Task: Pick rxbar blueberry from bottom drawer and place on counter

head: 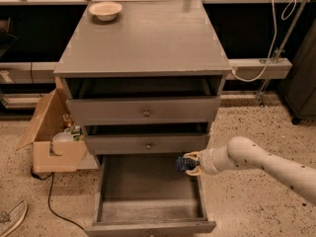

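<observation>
My gripper (189, 164) reaches in from the right and is shut on the rxbar blueberry (181, 164), a small dark blue bar. It holds the bar above the right side of the open bottom drawer (148, 191), just under the front of the middle drawer. The drawer's grey floor is bare. The counter (148, 38) is the flat grey top of the cabinet, well above the gripper.
A cream bowl (105, 10) sits at the counter's back left corner. The top drawer (145, 110) and middle drawer (148, 143) stand slightly open. A cardboard box (52, 137) with items stands on the floor to the left. A black cable (54, 201) runs across the floor.
</observation>
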You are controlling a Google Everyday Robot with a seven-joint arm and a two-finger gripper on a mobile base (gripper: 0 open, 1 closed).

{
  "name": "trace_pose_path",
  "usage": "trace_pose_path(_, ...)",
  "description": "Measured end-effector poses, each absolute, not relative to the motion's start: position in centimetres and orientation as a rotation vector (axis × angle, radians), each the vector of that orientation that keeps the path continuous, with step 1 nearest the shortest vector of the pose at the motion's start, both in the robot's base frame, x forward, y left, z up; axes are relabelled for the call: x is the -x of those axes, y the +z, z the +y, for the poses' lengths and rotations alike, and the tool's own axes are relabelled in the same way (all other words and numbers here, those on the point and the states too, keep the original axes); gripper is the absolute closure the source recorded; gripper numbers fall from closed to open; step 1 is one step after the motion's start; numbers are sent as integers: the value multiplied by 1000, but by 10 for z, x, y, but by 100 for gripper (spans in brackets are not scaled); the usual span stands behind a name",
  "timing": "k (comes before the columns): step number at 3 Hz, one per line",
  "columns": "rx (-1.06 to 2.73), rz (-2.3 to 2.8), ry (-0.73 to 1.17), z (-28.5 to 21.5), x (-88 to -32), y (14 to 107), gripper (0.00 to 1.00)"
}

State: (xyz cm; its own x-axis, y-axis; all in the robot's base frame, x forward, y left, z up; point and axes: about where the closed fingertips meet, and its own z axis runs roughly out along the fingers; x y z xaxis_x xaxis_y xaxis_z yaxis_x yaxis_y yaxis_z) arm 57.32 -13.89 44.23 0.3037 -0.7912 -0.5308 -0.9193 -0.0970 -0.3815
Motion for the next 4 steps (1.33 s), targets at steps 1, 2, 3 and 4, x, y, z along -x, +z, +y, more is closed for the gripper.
trace_pose_path(1, 1907, 1477, 273, -137, -572, 469, 100)
trace_pose_path(2, 1950, 1373, 272, -128, -552, 561, 100)
trace_pose_path(3, 1982, 1330, 212, -128, -547, 622, 100)
trace_pose_path(4, 1991, 1303, 85, -134, -548, 693, 100)
